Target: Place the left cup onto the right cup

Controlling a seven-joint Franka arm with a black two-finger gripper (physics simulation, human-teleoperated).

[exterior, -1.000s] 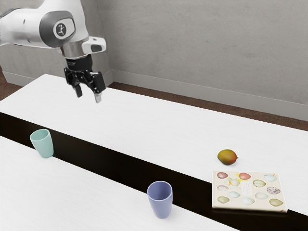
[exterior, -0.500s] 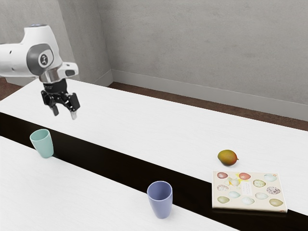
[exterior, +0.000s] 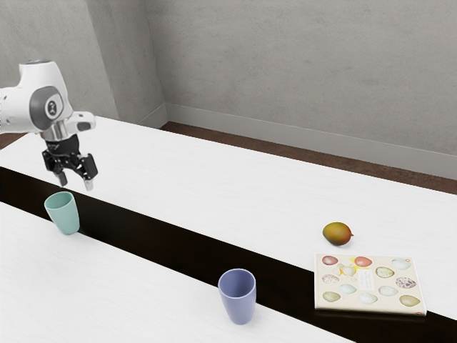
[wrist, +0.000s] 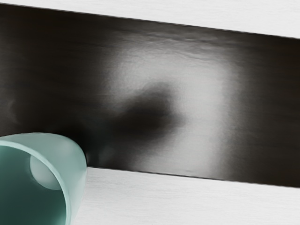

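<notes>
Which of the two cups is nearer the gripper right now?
The teal cup, just below the gripper; the blue cup stands far toward the exterior view's right.

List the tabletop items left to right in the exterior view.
teal cup → periwinkle cup → egg-print book. I left out the mango: it lies just behind the book's left end, so its place in the order is unclear.
</notes>
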